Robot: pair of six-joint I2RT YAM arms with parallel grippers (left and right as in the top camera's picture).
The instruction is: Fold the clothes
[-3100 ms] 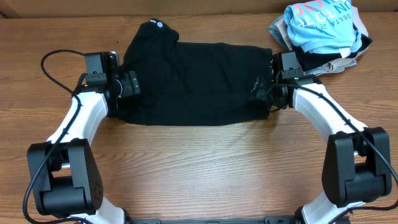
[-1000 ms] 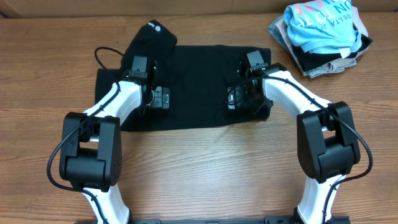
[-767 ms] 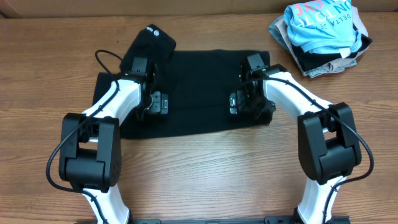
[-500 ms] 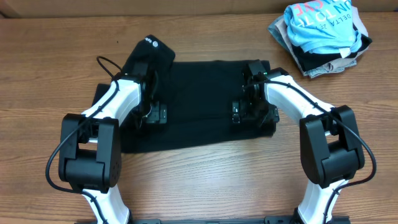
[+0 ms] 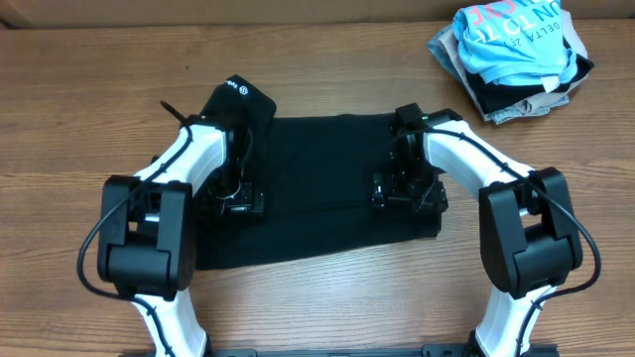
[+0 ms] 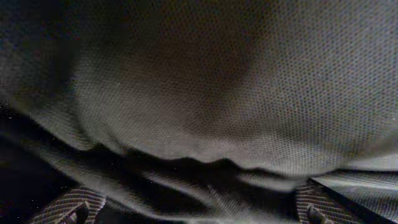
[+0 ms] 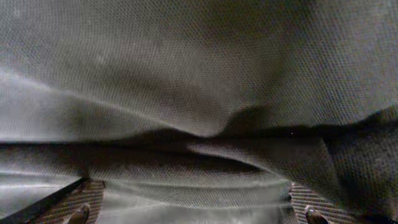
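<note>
L fingers (image 6: 69,208): pads well apart, one at each lower corner of my wrist view. A ridge of the black garment (image 6: 199,124) is bunched between them and touches both pads. It is not clamped, as far as I can see.

R fingers (image 7: 309,208): same config. Pads apart, a fabric fold lying across the gap.

Purpose (est.): I set both pairs on the cloth in mirror positions, L and R of centre, so the layer moves evenly and the fold line does not skew.

Overhead ref.: both my wrists sit on the garment. It lies spread at mid-bench (image 5: 327,307), near edge slightly oblique, with a logo corner sticking out at far L. The clothes pile (image 5: 516,50) is at far R, well apart from both wrists.
</note>
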